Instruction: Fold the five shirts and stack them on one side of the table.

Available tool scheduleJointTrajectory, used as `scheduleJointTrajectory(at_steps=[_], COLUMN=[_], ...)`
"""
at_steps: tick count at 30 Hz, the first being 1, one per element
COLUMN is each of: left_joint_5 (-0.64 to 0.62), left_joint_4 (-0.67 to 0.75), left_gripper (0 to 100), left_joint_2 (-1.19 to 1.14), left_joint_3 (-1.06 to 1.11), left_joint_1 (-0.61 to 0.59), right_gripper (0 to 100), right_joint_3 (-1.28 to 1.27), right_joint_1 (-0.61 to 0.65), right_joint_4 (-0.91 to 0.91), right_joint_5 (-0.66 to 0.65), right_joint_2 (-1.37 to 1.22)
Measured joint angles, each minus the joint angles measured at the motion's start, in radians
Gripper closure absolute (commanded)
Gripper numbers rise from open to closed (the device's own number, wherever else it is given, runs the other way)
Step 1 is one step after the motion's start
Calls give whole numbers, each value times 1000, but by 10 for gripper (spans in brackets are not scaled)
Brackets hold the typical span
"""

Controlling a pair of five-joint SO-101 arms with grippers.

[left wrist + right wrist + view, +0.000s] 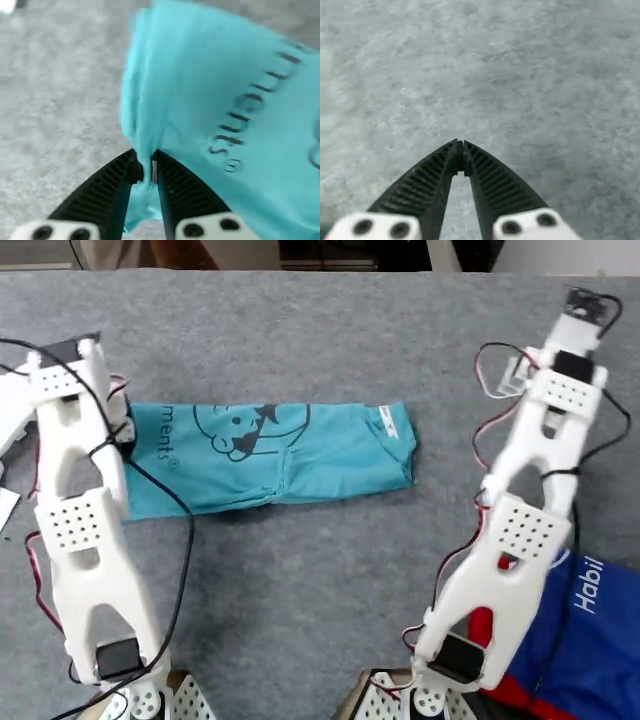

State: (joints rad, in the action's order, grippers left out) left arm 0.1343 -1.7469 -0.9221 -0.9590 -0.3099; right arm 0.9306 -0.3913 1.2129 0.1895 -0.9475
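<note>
Left gripper (147, 170) clamps edge of teal shirt (300, 460), apparently folded; right gripper (460, 159) clenched empty above table (330, 580); blue shirt (600, 640) at corner.

Overhead camera looks down over the grey table (300, 590); both wrist cameras sit close above it — the left one shares the teal shirt (300, 455) with overhead.
</note>
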Motion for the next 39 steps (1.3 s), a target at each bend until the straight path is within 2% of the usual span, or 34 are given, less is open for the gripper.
scheduleJointTrajectory(at_steps=[8,18,25,28,31,39], left_joint_5=[0,-163,-244,-319,-371,-411], left_joint_4=[0,0,-2,-2,8,86], left_gripper=[982,982,982,982,982,982], left_joint_2=[9,9,9,9,9,9], left_joint_3=[-12,-124,-354,-416,-453,-459], left_joint_1=[256,563,684,730,766,875], right_gripper=[994,994,994,994,994,994], right_joint_3=[0,0,0,0,0,0], right_joint_1=[-6,-6,-6,-6,-6,-6], right_joint_4=[-5,-15,-17,-17,-17,-17], right_joint_5=[9,9,9,9,9,9], right_joint_2=[0,0,0,0,0,0])
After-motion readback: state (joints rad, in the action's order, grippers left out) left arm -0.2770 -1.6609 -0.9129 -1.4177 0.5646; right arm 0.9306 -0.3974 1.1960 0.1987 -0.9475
